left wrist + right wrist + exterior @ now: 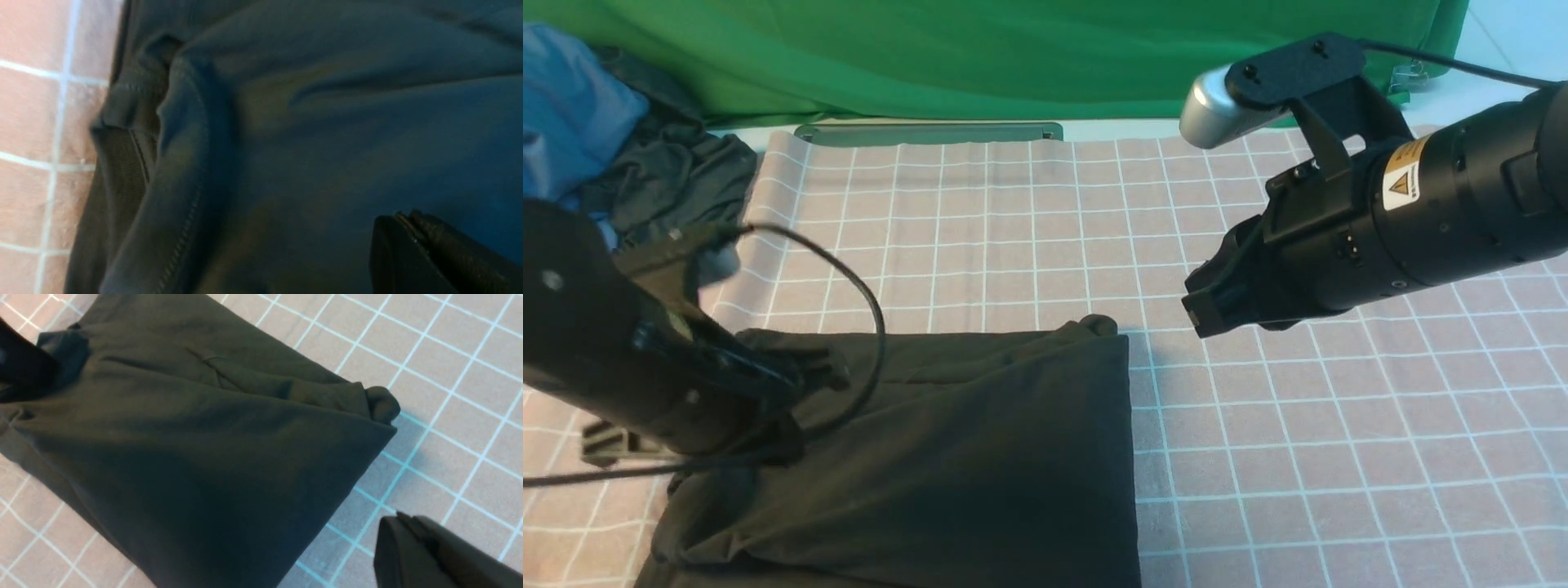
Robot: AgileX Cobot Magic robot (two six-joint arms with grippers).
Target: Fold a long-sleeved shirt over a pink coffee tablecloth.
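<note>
The long-sleeved shirt (980, 457) lies folded into a black block at the front left of the pink coffee tablecloth (1339, 425). My left gripper (829, 377) hovers over the shirt's left part. In the left wrist view its fingers (402, 218) are pressed together with only dark fabric (327, 122) behind them and a ribbed hem (126, 155) off to the side. My right gripper (1201, 314) hangs above bare cloth to the right of the shirt's far corner. In the right wrist view it (402, 518) is shut and empty, apart from the shirt (184, 449).
A green cloth (1013, 57) hangs along the back. A blue garment (572, 114) and a dark grey garment (678, 180) are heaped at the far left. A flat grey-green bar (929, 132) lies at the tablecloth's far edge.
</note>
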